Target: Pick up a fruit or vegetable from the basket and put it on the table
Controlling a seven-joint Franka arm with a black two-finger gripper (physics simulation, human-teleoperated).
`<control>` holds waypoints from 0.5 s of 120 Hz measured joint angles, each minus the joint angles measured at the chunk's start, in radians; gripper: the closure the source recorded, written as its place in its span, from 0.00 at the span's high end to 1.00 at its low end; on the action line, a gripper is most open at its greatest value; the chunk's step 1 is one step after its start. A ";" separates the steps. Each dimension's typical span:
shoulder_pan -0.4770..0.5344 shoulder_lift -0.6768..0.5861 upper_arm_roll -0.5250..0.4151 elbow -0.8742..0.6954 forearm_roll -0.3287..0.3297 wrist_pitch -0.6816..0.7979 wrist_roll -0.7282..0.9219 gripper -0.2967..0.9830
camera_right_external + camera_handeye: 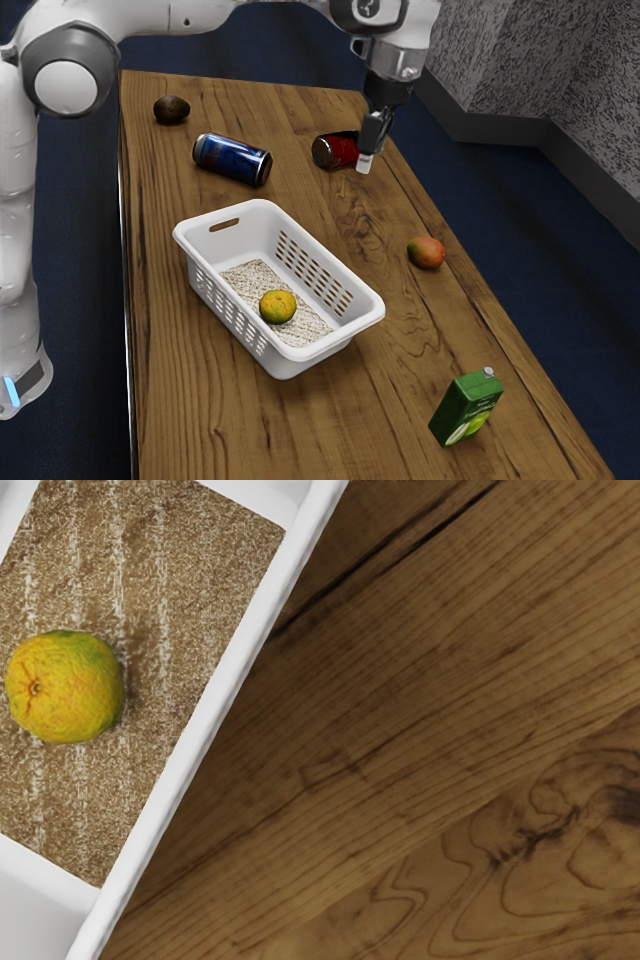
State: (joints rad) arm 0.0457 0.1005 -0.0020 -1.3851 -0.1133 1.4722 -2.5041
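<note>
From my gripper (364,163), raised outside the basket (255,235), the yellow-green fruit (278,306) lies down inside it, toward the exterior view's left and nearer that camera. I'd judge I must cross the basket's rim before descending (roundish fruit, no long axis to match); how wide the jaws stand, I can't tell.

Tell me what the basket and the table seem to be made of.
The basket looks like smooth, faintly glossy plastic: white, with a rounded, moulded-looking rim and slotted sides. The table looks like wood with a low sheen, given its grain lines and knots, though veneer is possible.
</note>
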 joint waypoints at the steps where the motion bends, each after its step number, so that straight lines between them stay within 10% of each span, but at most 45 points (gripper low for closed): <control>1: 0.001 0.002 0.000 0.000 -0.001 0.000 0.000 0.77; 32: -0.045 -0.040 -0.012 0.035 -0.070 -0.020 0.069 0.77; 60: -0.131 -0.045 -0.012 0.028 -0.183 -0.135 0.457 0.77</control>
State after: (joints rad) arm -0.0850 0.0551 -0.0140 -1.3574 -0.2965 1.3374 -2.0471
